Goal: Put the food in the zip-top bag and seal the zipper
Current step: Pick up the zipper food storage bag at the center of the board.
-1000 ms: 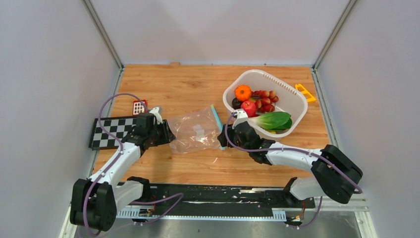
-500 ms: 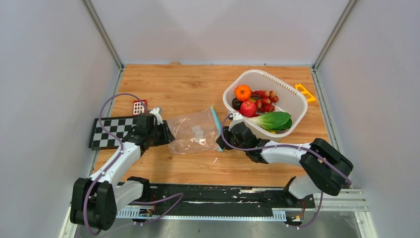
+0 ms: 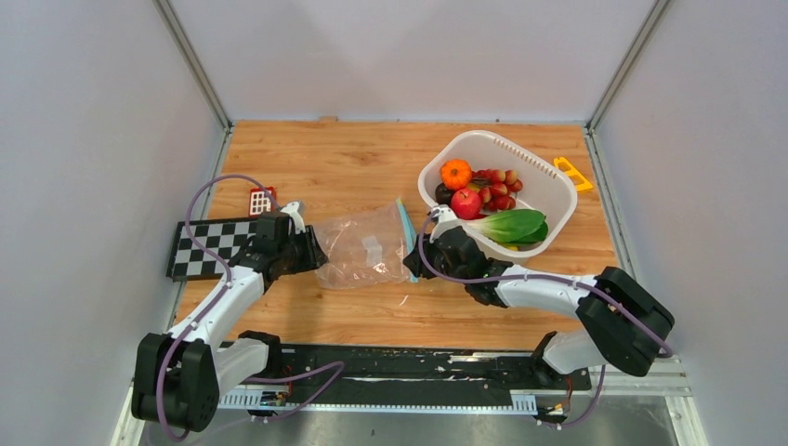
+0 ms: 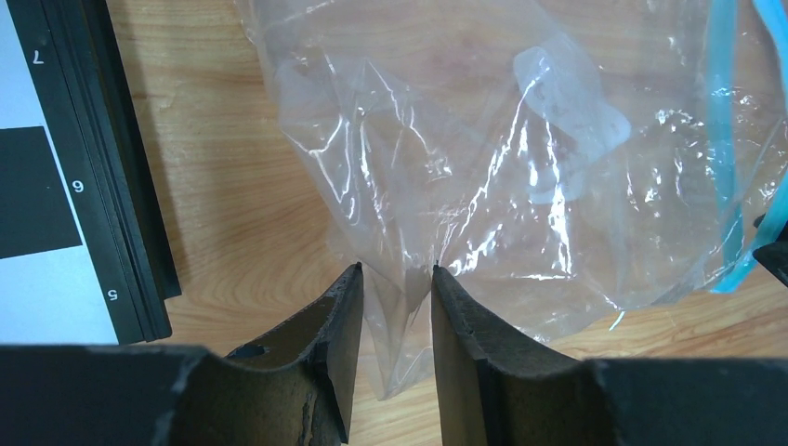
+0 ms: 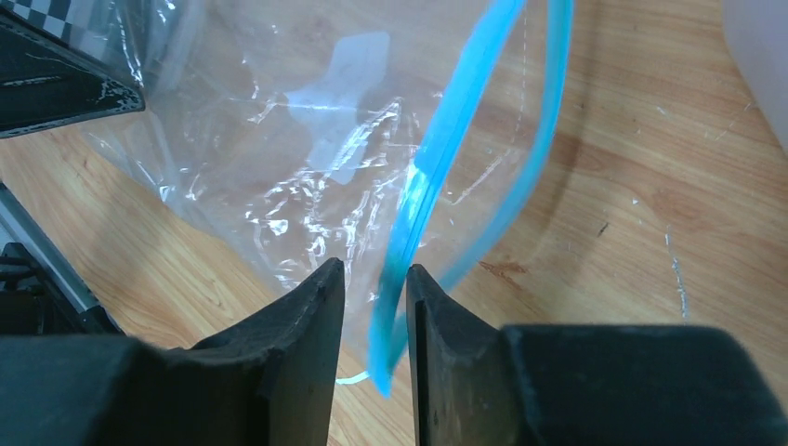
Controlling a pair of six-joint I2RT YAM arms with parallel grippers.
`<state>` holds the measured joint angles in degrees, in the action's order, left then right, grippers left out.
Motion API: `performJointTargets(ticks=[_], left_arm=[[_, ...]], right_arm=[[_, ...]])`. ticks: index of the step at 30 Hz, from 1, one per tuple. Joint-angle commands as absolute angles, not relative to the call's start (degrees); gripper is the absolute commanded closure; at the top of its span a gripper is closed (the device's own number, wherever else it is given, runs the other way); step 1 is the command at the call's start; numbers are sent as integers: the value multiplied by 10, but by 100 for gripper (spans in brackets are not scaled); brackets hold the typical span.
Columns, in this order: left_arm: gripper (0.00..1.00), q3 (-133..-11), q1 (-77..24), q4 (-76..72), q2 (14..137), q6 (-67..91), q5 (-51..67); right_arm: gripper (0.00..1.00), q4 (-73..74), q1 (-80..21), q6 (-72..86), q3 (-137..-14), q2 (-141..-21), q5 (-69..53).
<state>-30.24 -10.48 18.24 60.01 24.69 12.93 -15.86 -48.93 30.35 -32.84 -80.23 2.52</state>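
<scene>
The clear zip-top bag is stretched between my two grippers over the wooden table. My left gripper is partly open around its left corner, and the plastic creases run into the fingertips in the left wrist view. My right gripper is partly open around the teal zipper at the bag's right edge; the mouth gapes open in a loop. The food lies in the white basket: tangerine, apple, grape bunch and dark purple piece. The lemon is hidden.
A green leafy vegetable also lies in the basket, just right of my right gripper. A black-and-white checkerboard lies left of the bag, with a small red-and-white block behind it. A yellow piece lies right of the basket.
My right gripper has shifted slightly left with the zipper edge, so the bag is a little more bunched. The left gripper has stayed put.
</scene>
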Motion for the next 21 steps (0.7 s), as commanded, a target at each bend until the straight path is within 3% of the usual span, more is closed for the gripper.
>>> performJointTargets(ticks=[1,8,15,18,20,21], left_arm=[[60,-303,-107,175,597,239,131],[60,-300,-107,154,600,246,146],[60,-293,-107,151,591,253,158],[60,-287,-107,148,583,256,158],[60,-284,-107,147,580,256,159],[60,-285,-107,147,579,256,158]], right_arm=[[68,-158,-486,289,-353,-772,24],[83,-166,-485,280,-362,-768,-42],[83,-151,-483,281,-361,-785,-20],[88,-147,-480,279,-366,-797,-25],[100,-148,-481,281,-367,-801,-34],[100,-146,-481,282,-369,-799,-37]])
